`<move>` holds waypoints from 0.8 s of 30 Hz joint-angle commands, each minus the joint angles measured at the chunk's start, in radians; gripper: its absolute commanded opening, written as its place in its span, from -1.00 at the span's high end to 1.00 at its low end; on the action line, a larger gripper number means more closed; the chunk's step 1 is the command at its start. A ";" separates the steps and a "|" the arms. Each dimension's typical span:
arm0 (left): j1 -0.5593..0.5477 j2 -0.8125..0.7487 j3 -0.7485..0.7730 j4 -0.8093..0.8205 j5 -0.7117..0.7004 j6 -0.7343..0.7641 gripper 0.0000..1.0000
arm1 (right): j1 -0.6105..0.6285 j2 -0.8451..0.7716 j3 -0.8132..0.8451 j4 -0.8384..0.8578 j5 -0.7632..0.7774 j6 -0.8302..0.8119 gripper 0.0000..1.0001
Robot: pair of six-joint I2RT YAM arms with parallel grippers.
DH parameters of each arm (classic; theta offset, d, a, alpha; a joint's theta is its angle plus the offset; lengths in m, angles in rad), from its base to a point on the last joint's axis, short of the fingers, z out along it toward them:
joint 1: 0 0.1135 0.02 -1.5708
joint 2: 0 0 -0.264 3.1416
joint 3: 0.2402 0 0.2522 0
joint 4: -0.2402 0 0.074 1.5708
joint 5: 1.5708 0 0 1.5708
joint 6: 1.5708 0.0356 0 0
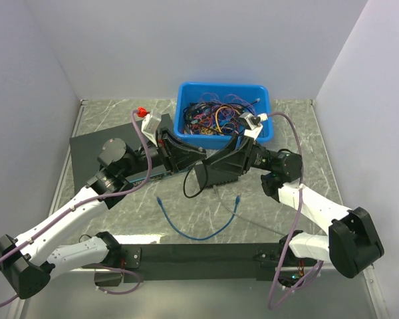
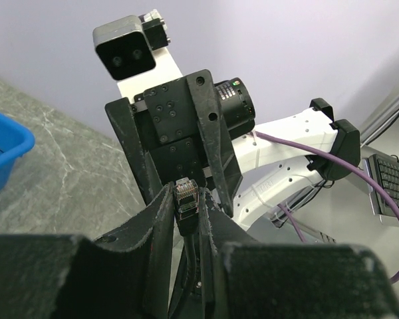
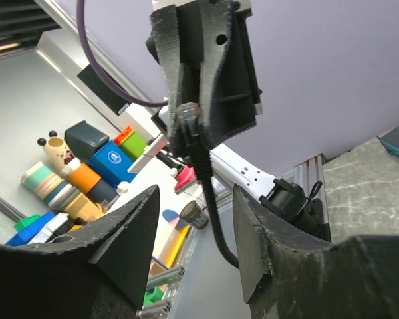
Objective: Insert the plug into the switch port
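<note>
1. Far left: the large black unit point(image 1: 93, 143) with the blue front strip lies flat on the table point(image 1: 306, 133), partly under the left arm.

2. Left gripper point(image 2: 185, 207): the jaws are pressed onto the black cable's connector point(image 2: 186, 193), which is held contacts up and raised off the table. The black cable point(image 3: 209, 199) hangs slack below it.

3. Centre: the blue cable point(image 1: 199, 234) lies in a U on the table, below both grippers. The connector point(image 1: 237, 199) at its right tip lies free, and neither gripper touches it. The switch port cannot be made out in any view.

4. Right gripper point(image 3: 196, 203): the jaws are spread and hold nothing. It faces the left gripper closely, with the hanging black cable lined up in the gap between its fingers.

5. Hazards from this position:
- Part mix-up. The connector now held belongs to the black cable. Going on with the blue cable instead would probably leave this plug out of the port and the task undone.
- Bad transfer. If the right jaws close on the cable rather than the connector body, the connector may twist or slip as the left jaws let go.
- Collision. The fingertips are very close, so a small misalignment could knock them together.
- Snagging. The slack loop could catch on a finger or drag across the blue cable and shift it
</note>
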 commanded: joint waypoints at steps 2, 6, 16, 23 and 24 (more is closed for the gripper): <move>-0.008 -0.012 0.018 0.050 0.007 -0.009 0.99 | -0.003 -0.003 0.011 0.265 0.002 -0.016 -0.08; -0.016 0.000 0.020 0.071 0.013 -0.025 0.99 | 0.000 -0.009 0.011 0.239 0.000 -0.038 -0.07; -0.036 0.039 0.032 0.082 0.005 -0.028 0.99 | 0.004 -0.083 0.020 0.025 0.018 -0.176 0.18; -0.045 0.053 0.037 0.088 -0.007 -0.029 0.99 | 0.009 -0.100 0.017 -0.020 0.018 -0.219 0.29; -0.047 0.053 0.038 0.088 -0.008 -0.029 0.99 | 0.010 -0.100 0.016 -0.022 0.020 -0.219 0.30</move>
